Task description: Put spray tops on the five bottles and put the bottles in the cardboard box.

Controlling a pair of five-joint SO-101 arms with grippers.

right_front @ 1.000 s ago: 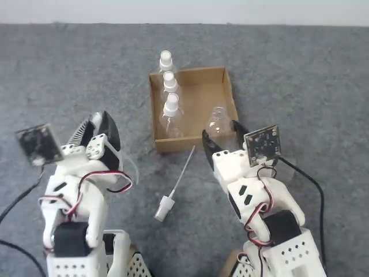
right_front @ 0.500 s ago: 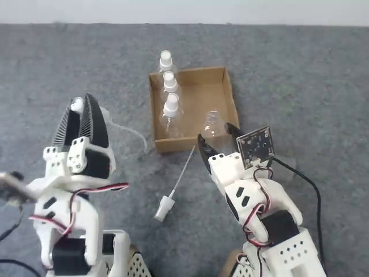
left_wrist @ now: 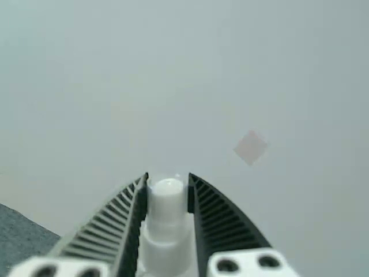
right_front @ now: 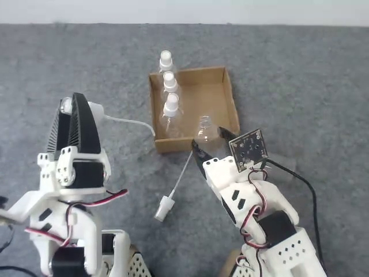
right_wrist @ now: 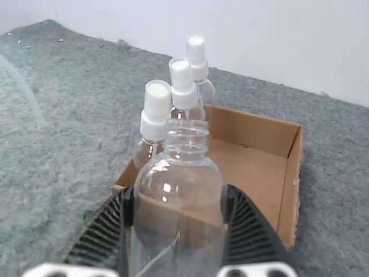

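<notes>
My left gripper is raised over the carpet left of the box, shut on a white spray top. The top's thin tube trails towards the cardboard box. My right gripper is shut on a clear bottle with an open neck, held upright at the box's near edge. Three bottles with spray tops stand in a row along the box's left side. A second spray top lies on the carpet between the arms, its tube pointing at the box.
Grey carpet covers the table, with a pale wall behind it. A faint clear shape, perhaps a lying bottle, rests beside the right arm. The box's right half holds nothing.
The left arm has swung upright and its spray top's tube now reaches towards the box. The right gripper has carried the open bottle slightly left along the box's near edge.
</notes>
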